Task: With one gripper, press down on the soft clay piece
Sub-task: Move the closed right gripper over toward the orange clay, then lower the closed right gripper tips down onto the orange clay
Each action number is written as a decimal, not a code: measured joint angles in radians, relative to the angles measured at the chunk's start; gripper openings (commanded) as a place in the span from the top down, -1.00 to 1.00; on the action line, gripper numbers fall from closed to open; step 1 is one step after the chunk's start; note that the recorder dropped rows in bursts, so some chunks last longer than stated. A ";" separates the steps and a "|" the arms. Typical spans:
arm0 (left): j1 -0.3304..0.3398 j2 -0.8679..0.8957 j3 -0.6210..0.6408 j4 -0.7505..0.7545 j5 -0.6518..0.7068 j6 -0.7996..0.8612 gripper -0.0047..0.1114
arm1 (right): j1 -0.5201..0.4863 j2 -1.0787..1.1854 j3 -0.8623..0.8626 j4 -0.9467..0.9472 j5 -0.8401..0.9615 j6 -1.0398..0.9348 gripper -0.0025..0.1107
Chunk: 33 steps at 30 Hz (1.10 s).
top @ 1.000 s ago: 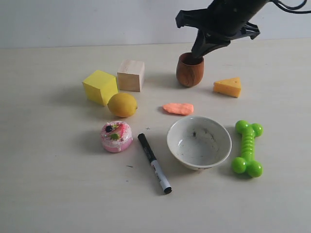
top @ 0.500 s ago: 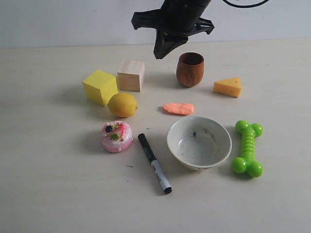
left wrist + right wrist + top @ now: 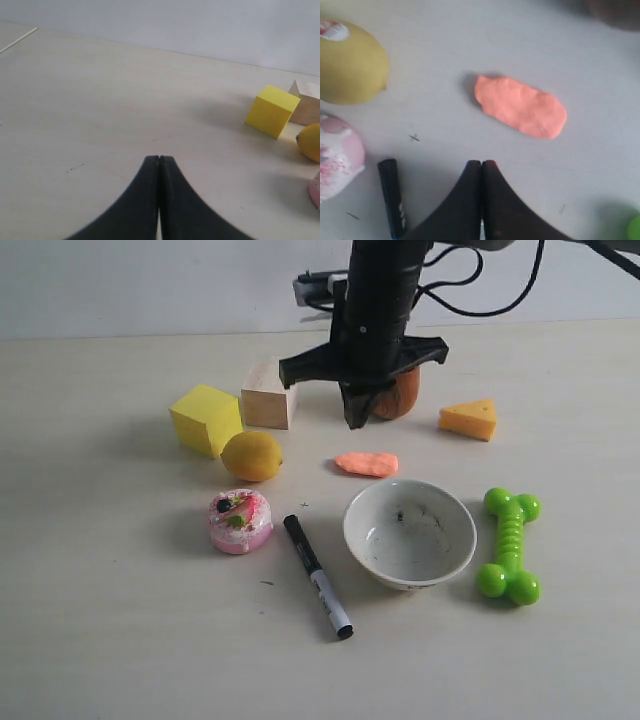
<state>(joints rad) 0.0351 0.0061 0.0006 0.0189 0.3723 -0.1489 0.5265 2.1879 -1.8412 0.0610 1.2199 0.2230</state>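
The small flat salmon-orange clay piece [image 3: 367, 464] lies bare on the pale table [image 3: 120, 620], between the yellow lemon [image 3: 251, 456] and the white bowl [image 3: 375, 540], just beside the bowl's far rim. Nothing touches it. Your right gripper [image 3: 356, 421] hangs point-down near its far side; in the right wrist view the clay [image 3: 521, 106] sits clear of the dark fingers [image 3: 492, 200], which are pressed together with no gap and grasp nothing. You cannot tell from these views how high the tips are above the table. Behind that arm a brown wooden cup [image 3: 402, 395] is partly hidden, and a yellow-orange cheese wedge [image 3: 469, 419] stands to its right. A pale wooden block [image 3: 265, 398] and a yellow cube [image 3: 206, 419] stand behind the lemon. Nearer you lie a round pink cake toy [image 3: 240, 521], a black marker [image 3: 317, 576] and a green bone toy [image 3: 510, 545]. Your left gripper [image 3: 159, 159] is also clenched on nothing, over bare table well apart from the clay.
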 measured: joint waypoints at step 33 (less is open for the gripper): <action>0.000 0.000 0.000 0.000 0.000 0.000 0.92 | -0.087 -0.007 0.123 -0.005 -0.190 0.240 0.96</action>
<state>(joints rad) 0.0351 0.0061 0.0006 0.0189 0.3723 -0.1489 0.4397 2.1810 -1.7179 0.0565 1.0298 0.4632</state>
